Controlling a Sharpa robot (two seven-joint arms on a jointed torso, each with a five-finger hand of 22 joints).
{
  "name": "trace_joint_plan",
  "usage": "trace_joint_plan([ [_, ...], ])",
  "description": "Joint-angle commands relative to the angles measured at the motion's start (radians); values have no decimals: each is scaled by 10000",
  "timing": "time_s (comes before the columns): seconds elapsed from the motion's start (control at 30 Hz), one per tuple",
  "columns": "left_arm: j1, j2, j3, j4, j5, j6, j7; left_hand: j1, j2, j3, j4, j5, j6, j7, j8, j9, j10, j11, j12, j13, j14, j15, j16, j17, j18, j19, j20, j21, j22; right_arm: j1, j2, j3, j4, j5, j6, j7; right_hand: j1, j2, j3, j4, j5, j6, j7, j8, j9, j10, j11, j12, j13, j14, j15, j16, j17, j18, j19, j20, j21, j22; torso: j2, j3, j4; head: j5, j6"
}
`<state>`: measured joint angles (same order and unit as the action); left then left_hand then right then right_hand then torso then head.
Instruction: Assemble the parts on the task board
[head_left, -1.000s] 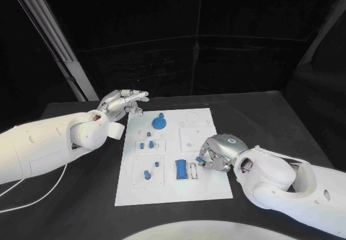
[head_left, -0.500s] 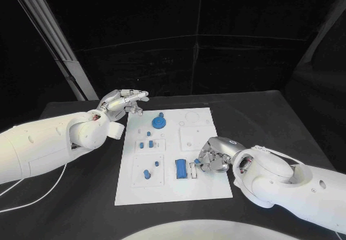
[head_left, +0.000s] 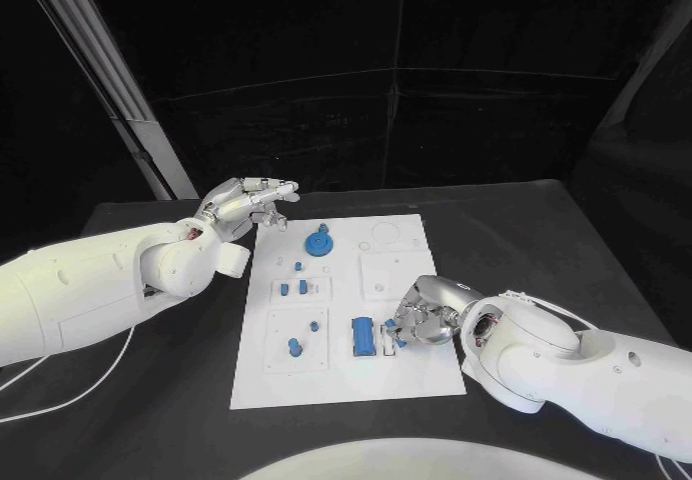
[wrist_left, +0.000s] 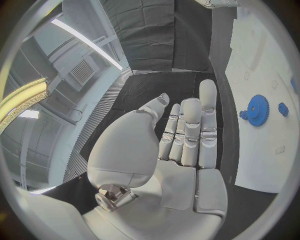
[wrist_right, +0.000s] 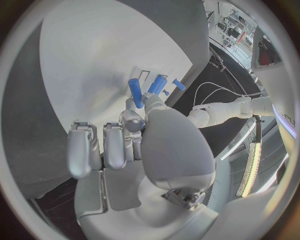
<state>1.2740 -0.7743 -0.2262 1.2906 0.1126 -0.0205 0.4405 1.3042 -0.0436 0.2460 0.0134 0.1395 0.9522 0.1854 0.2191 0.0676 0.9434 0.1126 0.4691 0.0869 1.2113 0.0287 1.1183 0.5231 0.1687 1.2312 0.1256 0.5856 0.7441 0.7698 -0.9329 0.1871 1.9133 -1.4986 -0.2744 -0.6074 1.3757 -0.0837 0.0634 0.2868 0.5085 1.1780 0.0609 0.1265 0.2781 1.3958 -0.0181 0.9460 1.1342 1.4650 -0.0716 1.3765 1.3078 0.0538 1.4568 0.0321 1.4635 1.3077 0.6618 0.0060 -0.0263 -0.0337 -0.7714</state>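
Observation:
The white task board (head_left: 408, 378) lies mid-table. On it are a blue gear (head_left: 317, 243), small blue pegs (head_left: 297, 289), a blue knob (head_left: 294, 347) and a long blue block (head_left: 362, 337). My right hand (head_left: 427, 311) hovers low over the board's right side, just right of that block. In the right wrist view it pinches a short blue peg (wrist_right: 134, 90) between thumb and fingertip, above the board (wrist_right: 94, 65) and beside the block (wrist_right: 157, 83). My left hand (head_left: 248, 205) is raised off the board's far left corner, fingers (wrist_left: 190, 127) straight and holding nothing; the gear (wrist_left: 257, 107) lies to its right.
A white slotted insert (head_left: 388, 341) sits beside the blue block. Square recessed plates (head_left: 389, 272) lie on both halves of the board. A metal post (head_left: 123, 105) stands behind the table's far left corner. Black tabletop (head_left: 534, 240) surrounds the board.
My right hand has edged a little left toward the blue block, with the forearm following. The left hand has stayed where it was.

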Motion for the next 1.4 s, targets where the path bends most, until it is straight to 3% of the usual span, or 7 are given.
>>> trace_joint_plan([
  [0.03,16,3,8,5,-126,31,12,162,-17,6,-114,-70,-43,-1,76,9,-63,9,65,-21,61,-10,43,-12,140,93,10,-27,-9,12,21,1,1,416,-116,-91,-186,-5,41,8,46,97,-22,32,37,101,-6,112,87,617,-98,41,240,-95,44,-1,40,822,-7,8,-18,16,-15],
  [0.53,15,17,8,-8,-181,81,-56,188,-32,-3,-137,-89,-45,-1,85,9,-66,10,74,-26,62,-11,51,-23,140,100,8,-23,-8,13,109,0,-131,455,600,-158,-432,24,54,11,13,227,-74,87,83,126,-45,101,117,616,-126,50,256,-92,36,-24,37,818,0,2,-1,37,-43],
  [1.4,17,-16,8,18,-182,106,-102,184,-33,-10,-136,-99,-44,3,89,9,-66,12,78,-28,68,-10,62,-12,139,102,7,-22,-7,13,325,0,-316,310,719,-174,-713,172,113,9,-40,321,-127,142,140,294,-88,480,413,626,-160,90,311,-104,66,-56,71,876,10,7,-26,100,-71],
])
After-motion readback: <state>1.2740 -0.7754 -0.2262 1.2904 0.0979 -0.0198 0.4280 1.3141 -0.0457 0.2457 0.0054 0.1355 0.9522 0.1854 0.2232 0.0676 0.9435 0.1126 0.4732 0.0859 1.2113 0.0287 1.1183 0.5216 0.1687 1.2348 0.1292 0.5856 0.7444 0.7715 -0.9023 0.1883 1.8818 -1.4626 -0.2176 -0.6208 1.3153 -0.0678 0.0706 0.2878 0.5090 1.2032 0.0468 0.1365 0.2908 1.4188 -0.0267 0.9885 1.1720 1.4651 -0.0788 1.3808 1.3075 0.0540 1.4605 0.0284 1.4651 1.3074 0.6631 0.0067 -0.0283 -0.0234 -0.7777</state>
